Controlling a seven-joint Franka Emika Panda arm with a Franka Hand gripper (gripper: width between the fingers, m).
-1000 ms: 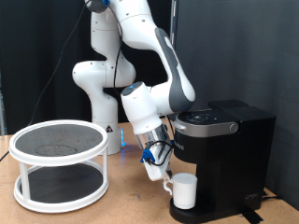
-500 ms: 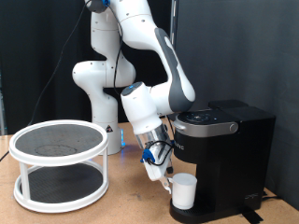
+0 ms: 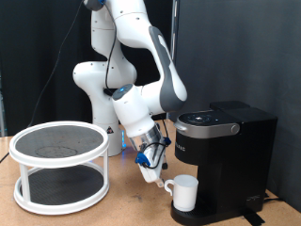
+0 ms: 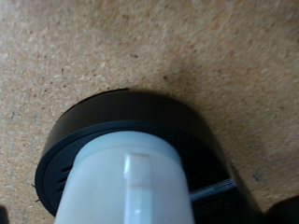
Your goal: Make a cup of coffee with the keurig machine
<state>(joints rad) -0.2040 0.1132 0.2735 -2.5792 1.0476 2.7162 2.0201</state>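
Note:
The cup [image 3: 184, 193], a small white mug, stands on the low drip tray [image 3: 209, 217] of the black keurig machine [image 3: 230, 151], its handle turned toward the exterior view's left. My gripper [image 3: 152, 175] hangs just left of that handle, apart from it, open with nothing between its fingers. The machine's lid is down. In the wrist view the cup [image 4: 131, 187] fills the lower middle, handle facing the camera, on the round black tray [image 4: 121, 117]. Only dark finger edges show at that picture's lower corners.
A white two-tier round rack [image 3: 61, 165] with dark mesh shelves stands at the exterior view's left on the cork-coloured table [image 3: 132, 202]. The robot's white base [image 3: 94, 89] rises behind the gripper. A black curtain closes the back.
The gripper has opened beside the cup's handle and moved only slightly toward the exterior view's left, the arm with it. The cup stays on the drip tray.

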